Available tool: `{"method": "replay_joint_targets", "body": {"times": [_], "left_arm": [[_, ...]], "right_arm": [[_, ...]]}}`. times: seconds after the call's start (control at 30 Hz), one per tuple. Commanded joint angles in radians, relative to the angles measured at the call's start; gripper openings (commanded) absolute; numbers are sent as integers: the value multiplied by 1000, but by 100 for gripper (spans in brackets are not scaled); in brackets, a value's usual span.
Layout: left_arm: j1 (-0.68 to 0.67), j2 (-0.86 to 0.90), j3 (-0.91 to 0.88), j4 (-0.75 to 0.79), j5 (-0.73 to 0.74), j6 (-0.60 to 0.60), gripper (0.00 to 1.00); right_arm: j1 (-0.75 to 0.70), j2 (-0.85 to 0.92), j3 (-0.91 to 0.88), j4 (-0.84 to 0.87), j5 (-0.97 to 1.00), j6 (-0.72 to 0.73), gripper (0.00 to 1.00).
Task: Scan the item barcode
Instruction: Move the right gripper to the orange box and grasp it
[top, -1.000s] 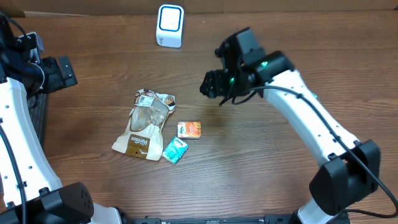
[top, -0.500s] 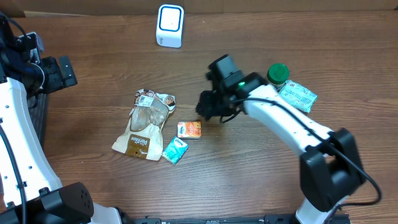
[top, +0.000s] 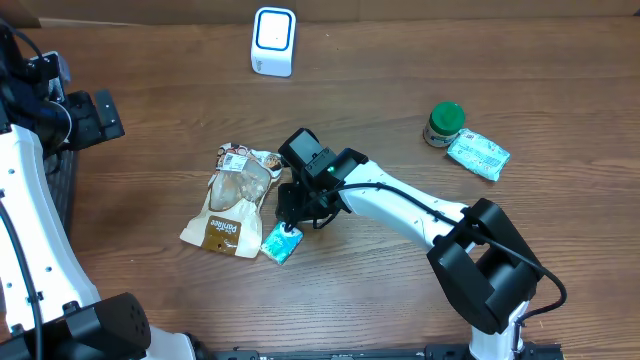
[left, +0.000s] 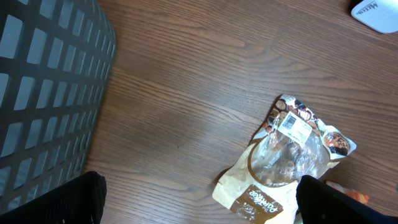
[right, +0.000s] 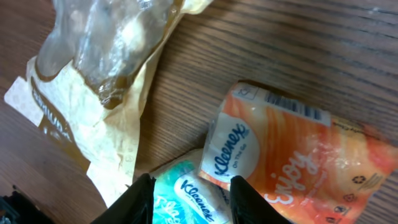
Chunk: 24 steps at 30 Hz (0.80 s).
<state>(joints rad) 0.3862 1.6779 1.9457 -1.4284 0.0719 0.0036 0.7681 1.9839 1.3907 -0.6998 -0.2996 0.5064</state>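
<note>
- Straddling one end of the teal plastic tissue pack (right: 189, 199), the right fingers (right: 144, 198) stand partly apart; whether they press it cannot be told.
- The orange plastic tissue pack (right: 292, 155) lies touching the teal one on the wooden table (top: 350, 300), barcode up, beside a tan snack pouch (top: 228, 205).
- The left fingers (left: 68, 199) hang wide apart and empty, near a dark mesh basket (left: 43, 93).
- A white box-shaped scanner (top: 273, 41) stands at the far edge, well apart.
</note>
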Motion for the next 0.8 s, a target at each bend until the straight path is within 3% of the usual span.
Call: {"method": "replay_joint_targets", "body": {"times": [0.0,0.23,0.47,0.77], "left_arm": [[-3,-3,11,0,6,17,100],[-3,-3,11,0,6,17,100],[-3,-3,11,0,6,17,100],[-3,-3,11,0,6,17,100]], "right_arm": [[-2,24,-4,-15,0,32,36],[-36,27,-4,-70,21,97,37],[-114,27,-4,-64,76,97,45],[-209,27,-4,-13,22,40,46]]}}
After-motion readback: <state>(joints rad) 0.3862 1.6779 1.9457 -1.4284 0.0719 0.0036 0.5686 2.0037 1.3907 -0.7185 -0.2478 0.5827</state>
